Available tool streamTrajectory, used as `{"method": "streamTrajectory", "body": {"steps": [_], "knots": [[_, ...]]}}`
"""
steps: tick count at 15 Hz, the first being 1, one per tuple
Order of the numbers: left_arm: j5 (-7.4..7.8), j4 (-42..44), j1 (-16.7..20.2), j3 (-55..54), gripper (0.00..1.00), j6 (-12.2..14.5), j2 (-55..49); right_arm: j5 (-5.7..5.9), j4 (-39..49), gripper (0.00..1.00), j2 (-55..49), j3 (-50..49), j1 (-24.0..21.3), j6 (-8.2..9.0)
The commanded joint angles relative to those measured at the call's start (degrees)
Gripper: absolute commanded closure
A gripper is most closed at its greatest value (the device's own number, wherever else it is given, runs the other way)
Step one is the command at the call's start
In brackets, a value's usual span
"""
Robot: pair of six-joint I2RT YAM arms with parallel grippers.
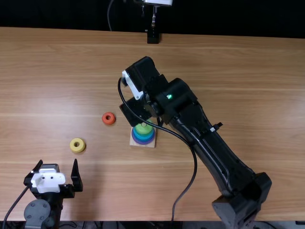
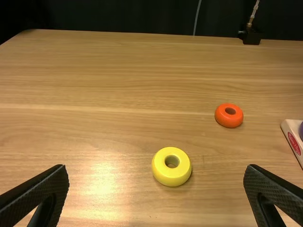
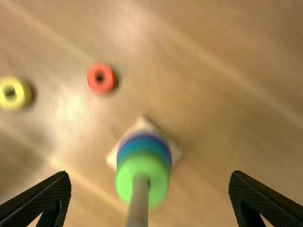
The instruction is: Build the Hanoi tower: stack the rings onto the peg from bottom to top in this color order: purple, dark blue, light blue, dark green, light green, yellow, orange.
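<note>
My right gripper [image 1: 135, 112] is over the peg's wooden base [image 1: 134, 143]. In the right wrist view my right gripper [image 3: 149, 175] stands wide open, with the grey peg [image 3: 138, 203] rising between its fingers. The light green ring [image 3: 124, 180] tops the stack, above blue rings [image 3: 150, 141] and a purple one [image 1: 142, 142]. My left gripper [image 1: 57, 162] is low at the left; in its wrist view the left gripper [image 2: 156, 170] is open and empty. Beyond its fingers lies the yellow ring [image 2: 171, 176]. The orange ring [image 1: 108, 118] lies left of the base.
The right arm [image 1: 209, 152] stretches diagonally over the table from the lower right, its black cable looping beside the base. A black stand [image 1: 153, 37] is at the table's far edge [image 1: 228, 36].
</note>
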Motion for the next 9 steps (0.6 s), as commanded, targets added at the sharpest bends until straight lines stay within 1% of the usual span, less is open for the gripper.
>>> {"method": "streamTrajectory", "body": {"steps": [1,2,5,7,8,9], "knots": [[-0.44,-4.8,0.01,-6.04,0.0,0.01,-0.69,0.49,3.89,0.0,-0.6,-4.49,0.05,0.18],[-0.44,-4.8,0.01,-6.04,0.0,0.01,-0.69,0.49,9.59,0.0,-3.41,-9.06,-0.91,-0.24],[-0.44,-4.8,0.01,-6.04,0.0,0.01,-0.69,0.28,27.73,0.0,-16.6,-26.29,-9.44,-0.45],[-0.44,-4.8,0.01,-6.04,0.0,0.01,-0.69,0.39,39.86,0.0,-22.49,-35.87,-13.48,-0.45],[-0.44,-4.91,0.01,-6.04,0.0,0.01,-0.69,0.49,44.08,0.0,-25.3,-40.0,-15.68,-0.34],[-0.44,-4.8,0.01,-6.04,0.0,0.01,-0.69,0.6,46.29,0.0,-28.29,-43.95,-17.7,-0.34]]}}
